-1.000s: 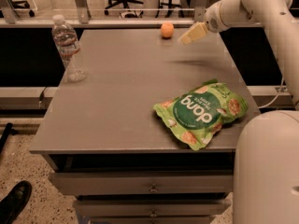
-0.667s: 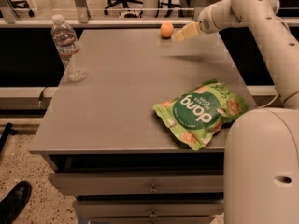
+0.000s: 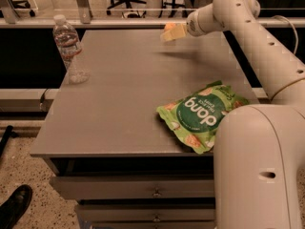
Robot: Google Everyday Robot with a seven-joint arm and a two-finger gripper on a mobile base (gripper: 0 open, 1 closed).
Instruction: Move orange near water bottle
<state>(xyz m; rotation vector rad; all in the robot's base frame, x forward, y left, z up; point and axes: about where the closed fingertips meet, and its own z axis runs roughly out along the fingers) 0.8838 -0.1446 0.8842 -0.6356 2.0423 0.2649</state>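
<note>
A grey desk (image 3: pixel 124 89) with drawers is seen, and a white robot arm (image 3: pixel 257 37) is stretched over its far right part. A green snack bag (image 3: pixel 202 116) is laid flat near the right edge. The water bottle (image 3: pixel 69 49) is stood upright at the left edge. The tool (image 3: pixel 171 33) is held at the far edge; its state cannot be told. The orange (image 3: pixel 168 26) is partly hidden just behind the tool, well apart from the bottle.
</note>
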